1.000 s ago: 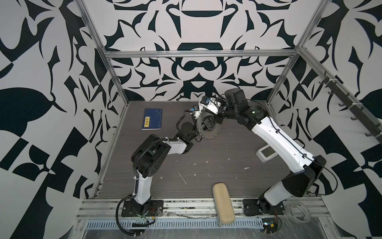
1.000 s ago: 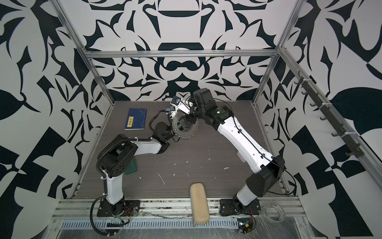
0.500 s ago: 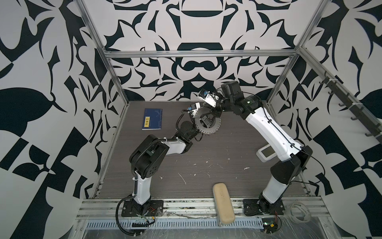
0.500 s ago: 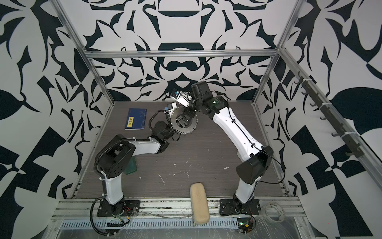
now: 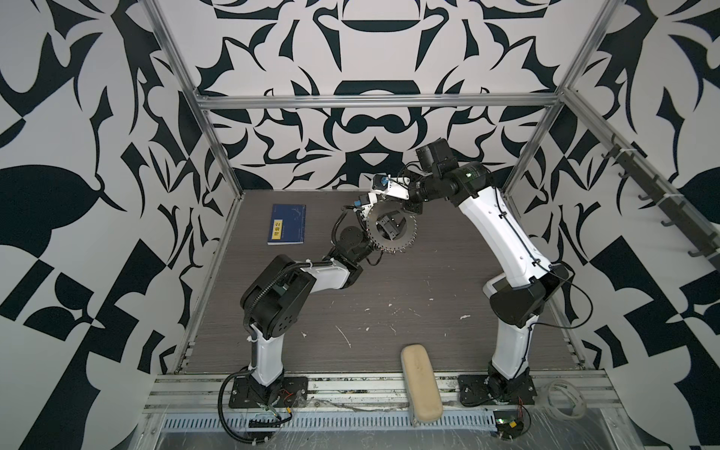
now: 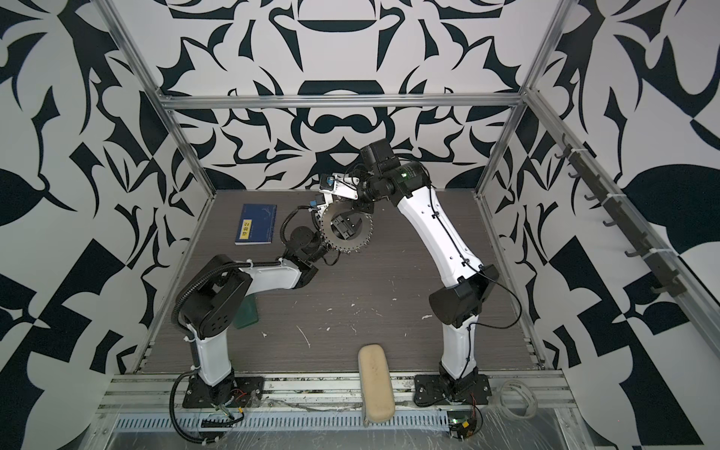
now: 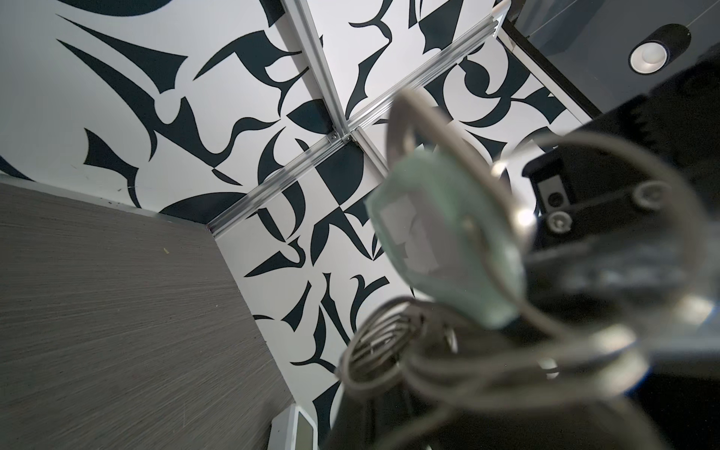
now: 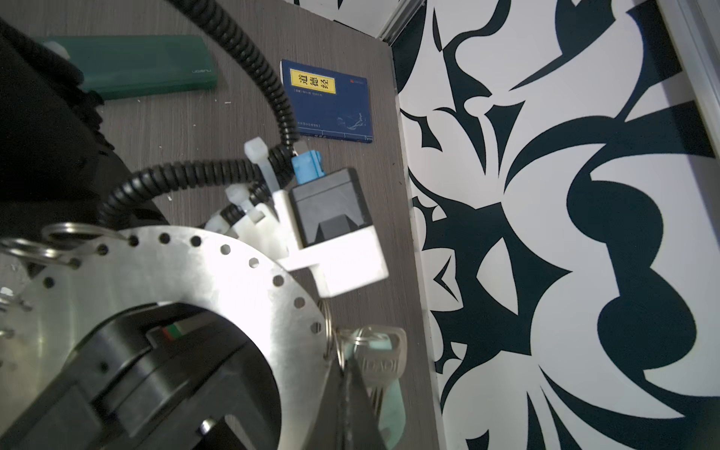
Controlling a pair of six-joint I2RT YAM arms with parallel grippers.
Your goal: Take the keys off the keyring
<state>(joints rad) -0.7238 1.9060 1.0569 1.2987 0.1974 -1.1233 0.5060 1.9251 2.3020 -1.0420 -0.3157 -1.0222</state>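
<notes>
The keyring (image 5: pixel 406 238) is a silver disc with holes and small rings all round its rim, held tilted above the table in both top views (image 6: pixel 364 234). My left gripper (image 5: pixel 390 227) shows through its middle hole and is shut on it. In the right wrist view my right gripper (image 8: pixel 345 383) is shut on a small split ring (image 8: pixel 338 350) at the disc's rim (image 8: pixel 233 288). From that ring hang the keys (image 8: pixel 383 360), a silver key and a pale green tag (image 8: pixel 391 409). The left wrist view shows the tag (image 7: pixel 440 241) blurred and very close.
A blue book (image 5: pixel 287 225) lies at the back left. A beige case (image 5: pixel 420 382) rests on the front rail. A white device (image 5: pixel 493 286) sits behind the right arm. A green case (image 6: pixel 246 311) lies under the left arm's shoulder.
The right arm's elbow has swung in toward its base and its wrist has moved back. The disc has turned more face-on to the top views. Both grippers have stayed shut.
</notes>
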